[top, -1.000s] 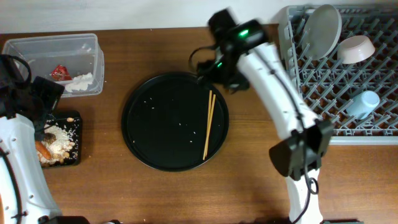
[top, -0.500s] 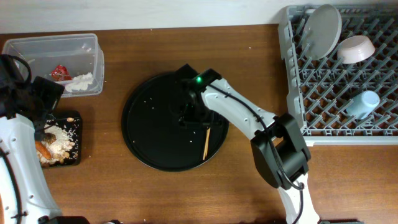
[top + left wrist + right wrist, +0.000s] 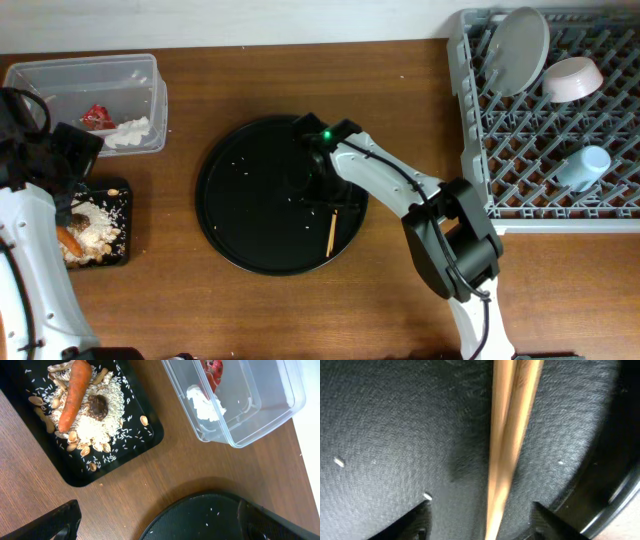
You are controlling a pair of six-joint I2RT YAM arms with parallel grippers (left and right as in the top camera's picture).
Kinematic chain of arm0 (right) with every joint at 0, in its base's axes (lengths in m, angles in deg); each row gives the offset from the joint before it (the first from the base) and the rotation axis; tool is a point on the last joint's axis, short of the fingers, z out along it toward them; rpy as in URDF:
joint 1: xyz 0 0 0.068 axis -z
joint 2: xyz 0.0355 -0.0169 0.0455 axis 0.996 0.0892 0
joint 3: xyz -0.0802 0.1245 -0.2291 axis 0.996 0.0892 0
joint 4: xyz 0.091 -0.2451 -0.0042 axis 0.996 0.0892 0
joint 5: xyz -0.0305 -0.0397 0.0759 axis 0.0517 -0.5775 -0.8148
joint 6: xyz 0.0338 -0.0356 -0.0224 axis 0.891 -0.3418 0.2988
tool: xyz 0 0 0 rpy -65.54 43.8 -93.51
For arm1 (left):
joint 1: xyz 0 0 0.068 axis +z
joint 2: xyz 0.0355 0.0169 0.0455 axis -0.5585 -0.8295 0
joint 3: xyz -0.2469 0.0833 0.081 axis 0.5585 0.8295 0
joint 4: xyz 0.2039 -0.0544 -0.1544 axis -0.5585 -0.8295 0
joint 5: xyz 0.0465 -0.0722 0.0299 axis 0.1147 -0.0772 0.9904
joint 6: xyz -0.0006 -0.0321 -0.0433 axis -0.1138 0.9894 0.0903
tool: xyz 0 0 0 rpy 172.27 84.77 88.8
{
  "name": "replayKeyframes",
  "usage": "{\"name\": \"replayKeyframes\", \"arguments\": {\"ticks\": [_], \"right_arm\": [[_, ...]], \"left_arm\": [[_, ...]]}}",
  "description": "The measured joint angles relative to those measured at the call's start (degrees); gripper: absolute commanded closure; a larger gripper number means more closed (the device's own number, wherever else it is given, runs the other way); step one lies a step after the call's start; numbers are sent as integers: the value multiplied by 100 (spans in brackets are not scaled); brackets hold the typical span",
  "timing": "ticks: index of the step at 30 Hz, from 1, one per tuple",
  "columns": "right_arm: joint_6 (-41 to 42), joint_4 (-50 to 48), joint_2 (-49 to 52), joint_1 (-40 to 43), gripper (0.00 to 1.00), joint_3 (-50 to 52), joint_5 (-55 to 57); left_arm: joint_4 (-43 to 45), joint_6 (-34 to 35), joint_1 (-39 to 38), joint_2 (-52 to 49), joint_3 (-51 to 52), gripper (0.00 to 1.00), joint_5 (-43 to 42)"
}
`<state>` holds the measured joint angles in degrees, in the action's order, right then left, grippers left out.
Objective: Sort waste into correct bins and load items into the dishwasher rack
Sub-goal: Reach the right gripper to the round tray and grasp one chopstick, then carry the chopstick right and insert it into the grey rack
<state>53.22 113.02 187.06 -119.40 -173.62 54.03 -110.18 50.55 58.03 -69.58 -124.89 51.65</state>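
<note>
My right gripper (image 3: 480,515) has dropped from upper centre onto the round black tray (image 3: 240,200) at mid-frame, jaws half open and closing astride the chopsticks (image 3: 512,420), gripping nothing.

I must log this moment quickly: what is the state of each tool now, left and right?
Left tool: open, holding nothing.
Right tool: half open and closing, one finger on each side of the chopsticks, not closed on them.
</note>
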Motion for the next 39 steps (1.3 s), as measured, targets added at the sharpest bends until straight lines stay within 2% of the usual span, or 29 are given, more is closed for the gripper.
{"name": "replayKeyframes", "arguments": {"ticks": [4,13,19,22,25,35,39], "right_arm": [[-11,-61,0,31,55,52,2],[74,-153,0,31,57,195,2],[94,-164,0,31,84,219,2],[105,-164,0,31,85,219,-2],[101,-164,0,31,94,219,-2],[120,-133,-2,33,96,216,-2],[111,190,-2,66,96,118,-2]], "left_arm": [[0,0,0,0,0,1,2],[0,0,0,0,0,1,2],[0,0,0,0,0,1,0],[0,0,0,0,0,1,0],[0,0,0,0,0,1,0],[0,0,0,0,0,1,2],[0,0,0,0,0,1,0]]}}
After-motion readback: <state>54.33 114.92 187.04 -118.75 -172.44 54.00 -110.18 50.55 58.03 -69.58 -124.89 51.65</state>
